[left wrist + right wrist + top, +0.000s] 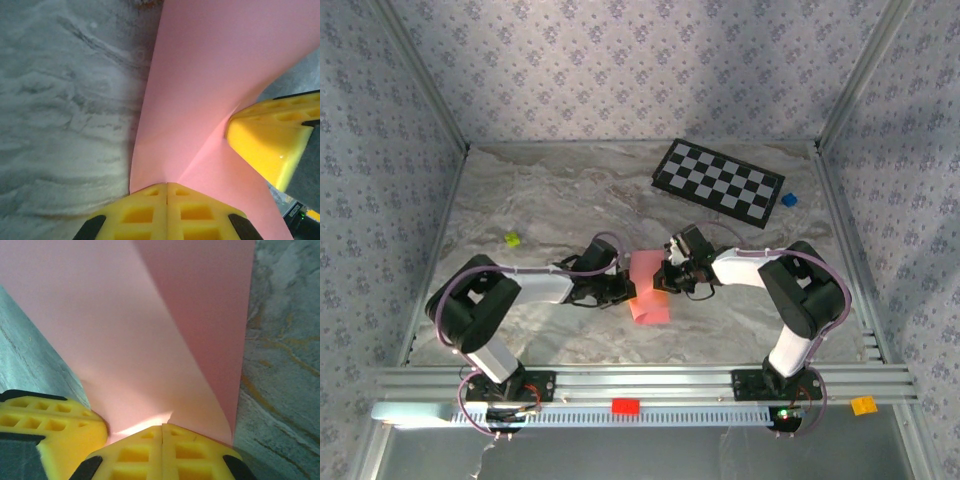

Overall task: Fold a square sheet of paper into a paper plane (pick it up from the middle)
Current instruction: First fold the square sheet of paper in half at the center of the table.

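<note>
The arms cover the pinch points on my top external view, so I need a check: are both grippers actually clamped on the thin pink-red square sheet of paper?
Observer: The left gripper is. Its wrist camera shows its yellow jaws closed together on the square sheet of thin pink-red paper.
Operator: And the right one?
Observer: The right gripper is shut on the sheet too, with the paper running into the seam between its jaws.
Operator: Is the fold pressed flat?
Observer: It doesn't look so. In the right wrist view the paper bends over in a soft curve above the marbled grey tabletop.
</note>
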Controlling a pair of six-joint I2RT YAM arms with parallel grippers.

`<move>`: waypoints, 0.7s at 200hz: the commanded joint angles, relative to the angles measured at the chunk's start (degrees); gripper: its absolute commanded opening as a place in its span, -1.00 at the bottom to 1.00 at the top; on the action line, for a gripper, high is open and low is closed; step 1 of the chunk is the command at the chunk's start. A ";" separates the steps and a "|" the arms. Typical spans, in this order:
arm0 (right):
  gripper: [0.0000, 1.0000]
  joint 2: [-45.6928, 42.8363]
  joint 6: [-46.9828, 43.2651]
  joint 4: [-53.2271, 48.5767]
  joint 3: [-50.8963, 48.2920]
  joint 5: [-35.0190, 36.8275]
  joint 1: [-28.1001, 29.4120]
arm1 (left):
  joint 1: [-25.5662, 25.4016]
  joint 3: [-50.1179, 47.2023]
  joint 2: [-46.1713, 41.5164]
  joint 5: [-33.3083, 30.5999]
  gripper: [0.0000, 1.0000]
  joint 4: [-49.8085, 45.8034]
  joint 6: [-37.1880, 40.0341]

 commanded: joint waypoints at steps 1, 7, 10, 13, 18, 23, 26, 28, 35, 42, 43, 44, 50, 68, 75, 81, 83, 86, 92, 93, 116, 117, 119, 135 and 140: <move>-1.00 2.54 0.23 -6.59 -2.45 6.39 0.44 | -1.28 1.02 -3.78 -0.64 -1.00 -1.69 -0.08; -1.00 2.55 0.28 -6.52 -2.45 6.41 0.44 | -1.65 1.20 -4.14 -0.42 -1.00 -0.98 -0.64; -1.00 2.58 0.22 -6.53 -2.43 6.41 0.44 | -1.77 1.19 -4.31 -0.32 -1.00 -0.55 -0.90; -1.00 2.55 0.22 -6.60 -2.45 6.41 0.44 | -1.93 1.24 -4.35 0.04 -1.00 0.11 -1.21; -1.00 2.55 0.23 -6.66 -2.34 6.42 0.44 | -2.18 1.13 -4.46 0.31 -1.00 1.08 -1.65; -1.00 2.52 0.20 -6.65 -2.34 6.50 0.44 | -2.45 1.16 -4.35 0.61 -1.00 1.89 -2.09; -1.00 2.51 0.19 -6.69 -2.34 6.50 0.44 | -2.61 1.16 -4.30 0.71 -1.00 2.18 -2.24; -1.00 2.51 0.23 -6.69 -2.36 6.50 0.42 | -2.70 1.16 -4.18 0.75 -1.00 2.29 -2.28; -1.00 2.63 0.16 -6.63 -2.35 6.42 0.43 | -2.97 1.16 -3.84 0.77 -1.00 2.26 -2.44; -1.00 2.70 0.20 -6.60 -2.35 6.41 0.43 | -3.13 0.95 -3.32 0.60 -1.00 2.16 -2.44; -1.00 2.69 0.23 -6.60 -2.36 6.41 0.43 | -3.18 0.92 -3.19 0.55 -1.00 2.20 -2.44; -1.00 2.69 0.24 -6.56 -2.36 6.41 0.44 | -3.16 0.86 -3.12 0.53 -1.00 2.17 -2.44; -1.00 2.69 0.19 -6.53 -2.45 6.41 0.44 | -3.18 0.44 -2.61 0.53 -1.00 2.30 -2.45; -1.00 2.82 0.17 -6.52 -2.46 6.29 0.44 | -3.26 -1.58 -1.02 0.25 -1.00 3.06 -2.86; -1.00 2.82 0.18 -6.39 -2.57 6.41 0.46 | -3.24 -2.50 -0.54 0.11 -1.00 3.29 -2.88; -1.00 2.78 0.17 -6.38 -2.67 6.41 0.45 | -3.23 -3.31 -0.28 -0.17 -1.00 3.38 -2.81; -1.00 2.82 0.23 -6.42 -2.64 6.41 0.44 | -3.23 -3.63 -0.19 -0.30 -1.00 3.45 -2.80; -1.00 2.73 0.20 -6.38 -2.70 6.41 0.44 | -3.23 -4.03 -0.07 -0.48 -1.00 3.57 -2.80; -1.00 2.76 0.25 -6.33 -2.79 6.45 0.47 | -3.26 -4.96 0.10 -0.63 -1.00 3.88 -2.73; -1.00 2.72 0.25 -6.34 -2.84 6.48 0.50 | -3.24 -5.11 0.15 -0.68 -1.00 3.94 -2.76; -1.00 2.69 0.39 -6.38 -3.25 6.88 0.53 | -3.27 -7.57 -0.22 -1.17 -1.00 4.44 -2.71; -1.00 2.69 0.41 -6.32 -3.25 6.87 0.53 | -3.25 -7.60 -0.23 -1.17 -1.00 4.39 -2.71; -1.00 2.69 0.44 -6.25 -3.31 6.85 0.48 | -3.28 -7.69 -0.37 -1.21 -1.00 4.36 -2.73; -1.00 2.85 0.52 -5.79 -3.71 6.85 0.44 | -3.44 -7.69 -1.77 -1.47 -1.00 3.38 -2.53; -1.00 2.86 0.55 -5.76 -3.69 6.72 0.42 | -3.46 -7.43 -2.33 -1.56 -1.00 2.84 -2.40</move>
